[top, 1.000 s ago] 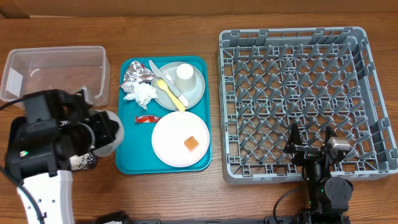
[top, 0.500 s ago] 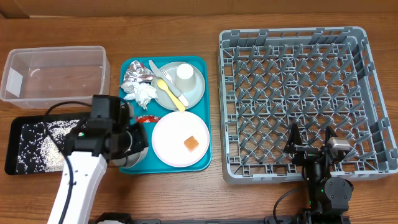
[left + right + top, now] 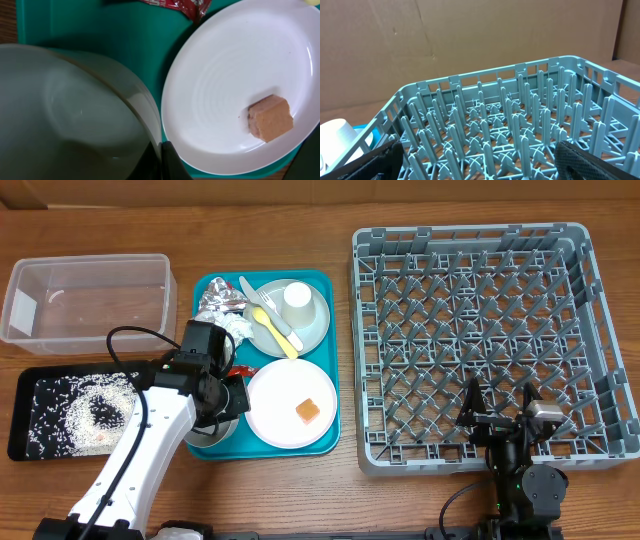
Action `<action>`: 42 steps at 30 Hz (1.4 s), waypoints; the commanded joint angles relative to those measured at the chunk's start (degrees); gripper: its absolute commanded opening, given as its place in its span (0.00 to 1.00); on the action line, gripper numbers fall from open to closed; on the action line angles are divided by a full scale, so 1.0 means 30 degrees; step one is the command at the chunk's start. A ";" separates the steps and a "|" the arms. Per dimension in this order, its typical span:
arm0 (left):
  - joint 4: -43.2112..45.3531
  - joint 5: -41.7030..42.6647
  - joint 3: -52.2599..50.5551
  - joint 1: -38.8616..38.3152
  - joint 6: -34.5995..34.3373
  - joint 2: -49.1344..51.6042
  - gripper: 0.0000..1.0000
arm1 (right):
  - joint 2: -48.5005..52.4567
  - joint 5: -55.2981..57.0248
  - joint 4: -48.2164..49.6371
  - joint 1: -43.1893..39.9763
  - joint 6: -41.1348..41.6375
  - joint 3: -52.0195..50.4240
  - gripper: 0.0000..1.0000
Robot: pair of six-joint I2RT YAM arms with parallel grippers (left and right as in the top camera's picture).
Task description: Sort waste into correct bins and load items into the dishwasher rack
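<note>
Left fingers (image 3: 169,164) are clenched on the small white bowl (image 3: 75,110) rim, beside the white plate (image 3: 225,75). Right fingers (image 3: 600,161) stand released at the dishwasher rack (image 3: 480,300).

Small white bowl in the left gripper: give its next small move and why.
Probably lower the small white bowl and set it down on the teal tray, beside the white plate. The left gripper is shut on its rim, the bowl looks empty, and the loose white rice grains lie in the shallow black rectangular tray.
</note>
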 commanded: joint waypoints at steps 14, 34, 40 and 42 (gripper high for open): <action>0.0729 0.1107 0.0124 -0.0124 0.0044 0.0007 0.09 | -0.0189 0.0168 0.0131 -0.0058 -0.0138 -0.0197 1.00; -0.6972 0.0255 0.9049 -0.0102 0.1122 -0.1173 1.00 | -0.0189 0.0168 0.0131 -0.0058 -0.0146 -0.0197 1.00; -0.7344 -0.1515 0.9369 -0.0102 0.1100 -0.1588 1.00 | -0.0189 0.0168 0.0131 -0.0058 -0.0146 -0.0197 1.00; -0.7373 -0.2404 0.9377 -0.0073 0.0729 -0.1617 1.00 | -0.0189 0.0175 0.0131 -0.0058 -0.0138 -0.0197 1.00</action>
